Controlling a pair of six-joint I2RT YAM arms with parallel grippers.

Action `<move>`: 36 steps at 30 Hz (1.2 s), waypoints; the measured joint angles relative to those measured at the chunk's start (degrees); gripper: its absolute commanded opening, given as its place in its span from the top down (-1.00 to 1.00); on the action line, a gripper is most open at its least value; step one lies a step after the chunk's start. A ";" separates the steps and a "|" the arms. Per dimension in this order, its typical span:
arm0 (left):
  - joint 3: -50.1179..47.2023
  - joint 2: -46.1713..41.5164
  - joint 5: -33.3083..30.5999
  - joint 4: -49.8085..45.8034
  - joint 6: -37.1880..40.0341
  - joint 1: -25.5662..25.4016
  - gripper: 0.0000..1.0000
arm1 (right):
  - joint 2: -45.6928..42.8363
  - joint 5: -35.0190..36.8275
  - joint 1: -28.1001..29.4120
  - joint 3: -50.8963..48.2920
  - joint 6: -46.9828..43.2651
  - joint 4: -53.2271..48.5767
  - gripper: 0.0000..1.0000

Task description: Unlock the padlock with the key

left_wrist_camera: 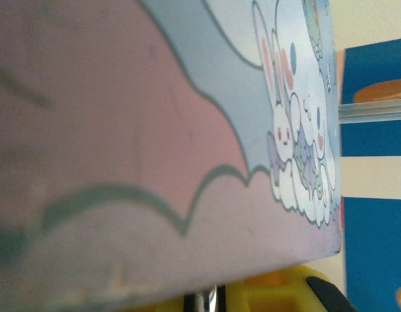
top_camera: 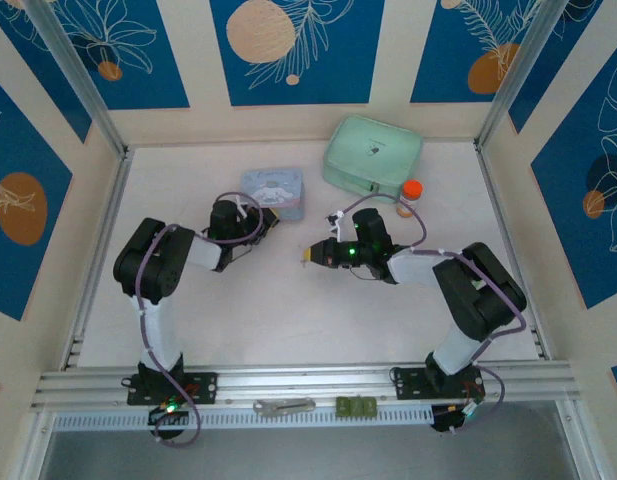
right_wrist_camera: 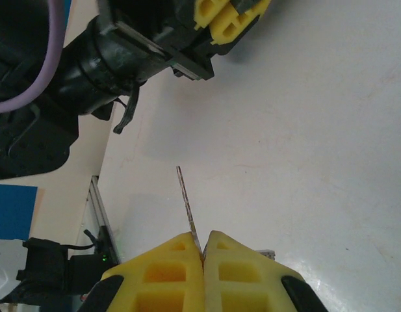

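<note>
My right gripper (right_wrist_camera: 203, 250) is shut on the key (right_wrist_camera: 186, 201), a thin silvery blade that sticks out ahead of the yellow fingers above the white table. In the top view the right gripper (top_camera: 310, 256) points left, toward my left gripper (top_camera: 266, 222), with a gap between them. The left gripper sits right against the pale blue tin (top_camera: 273, 190). In the left wrist view its yellow fingers (left_wrist_camera: 271, 296) pinch a thin silvery metal piece (left_wrist_camera: 206, 300), which looks like the padlock's shackle. The padlock's body is hidden behind the tin (left_wrist_camera: 187, 130).
A mint-green case (top_camera: 371, 152) stands at the back of the table, with an orange-capped bottle (top_camera: 411, 192) beside it. A silver wrench-like tool (top_camera: 284, 406) and a small green block (top_camera: 355, 406) lie on the front rail.
</note>
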 measured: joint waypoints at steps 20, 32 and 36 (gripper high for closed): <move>-8.61 -1.92 0.63 16.17 -11.56 -6.86 1.00 | 13.88 -8.37 -2.67 3.32 11.45 17.42 1.00; -10.03 -1.07 0.66 21.00 -13.20 -7.41 1.00 | 15.04 -8.79 -3.48 3.82 12.55 19.23 1.00; -10.93 -1.07 0.39 21.03 -12.74 -7.41 1.00 | 15.04 -8.98 -3.48 3.82 12.55 19.26 1.00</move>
